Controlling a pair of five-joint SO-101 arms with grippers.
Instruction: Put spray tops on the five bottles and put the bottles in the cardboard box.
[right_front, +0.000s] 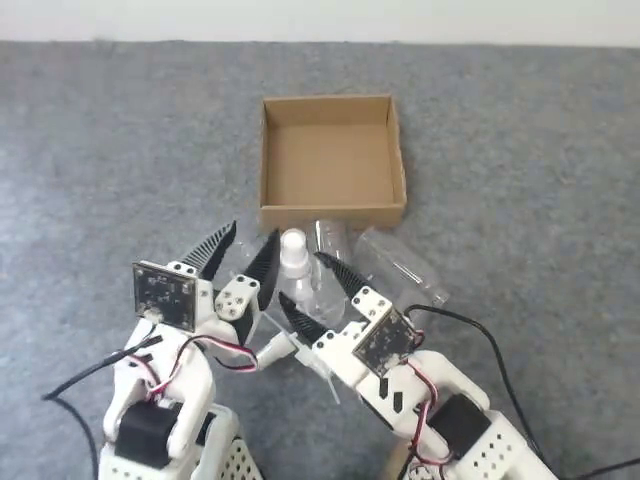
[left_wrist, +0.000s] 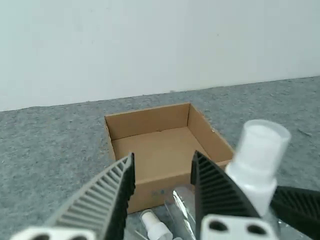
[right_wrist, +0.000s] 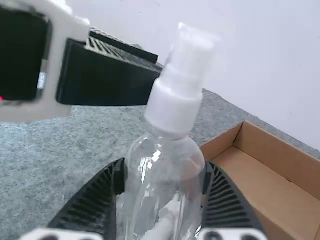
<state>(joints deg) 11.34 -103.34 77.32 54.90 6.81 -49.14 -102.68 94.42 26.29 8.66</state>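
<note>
One bottle (right_front: 298, 292), spray top (right_front: 293, 248) on its neck, stood upright just before the cardboard box (right_front: 333, 214), with the right claw (right_front: 318, 298) clamped round its body. Left claw (right_front: 238, 252) gaped empty beside the top. Judgement: top may need tightening, so close left squarely on the collar and twist while right holds firm. Spare bottles (right_front: 400, 262) lay on the table (right_front: 100, 150), none boxed.

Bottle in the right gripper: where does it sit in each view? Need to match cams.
High view: bottle between the right gripper's fingers, in front of the box's near wall.
Left wrist view: bottle beside the open left gripper, outside its fingers, nearer than the box.
Right wrist view: bottle upright, clamped in the right gripper.
Shared landmark: the box.
</note>
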